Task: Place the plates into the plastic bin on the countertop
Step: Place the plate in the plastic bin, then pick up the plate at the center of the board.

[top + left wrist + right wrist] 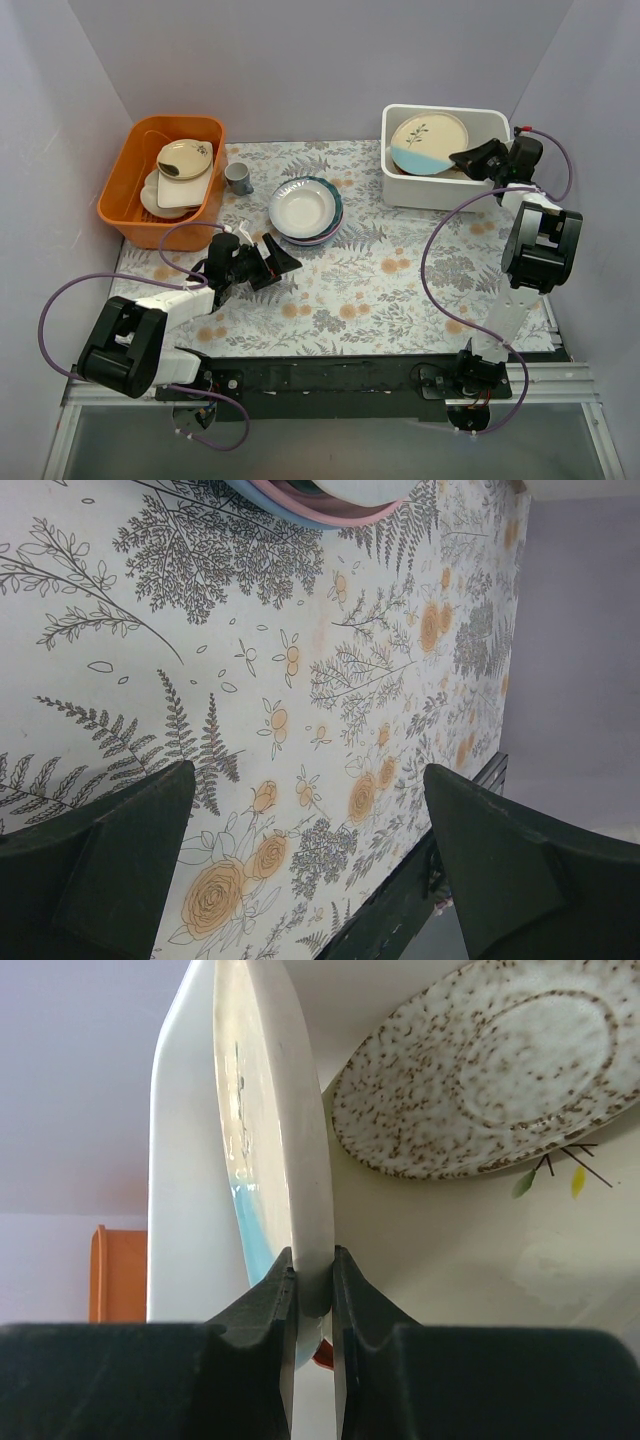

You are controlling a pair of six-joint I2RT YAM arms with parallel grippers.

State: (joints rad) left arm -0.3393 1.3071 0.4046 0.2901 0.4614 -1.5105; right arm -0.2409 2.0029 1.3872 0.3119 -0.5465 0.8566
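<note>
My right claw (312,1258) clamps the cream-and-blue plate (270,1110) by its rim, plastic bin (440,190) just ahead. Left claw (308,772) spread wide above bench (150,630).

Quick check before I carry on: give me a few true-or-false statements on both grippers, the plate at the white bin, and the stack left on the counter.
1. The right gripper is clamped on the rim of the cream-and-blue plate at the white bin. True.
2. The left gripper is open and empty above the countertop. True.
3. The stack of plates is already in the bin. False: it sits on the countertop, left of the bin.
4. The right wrist camera shows only the held plate. False: a speckled plate shows beside it.
5. The left gripper is touching the stack. False: its fingers are apart from it.
</note>
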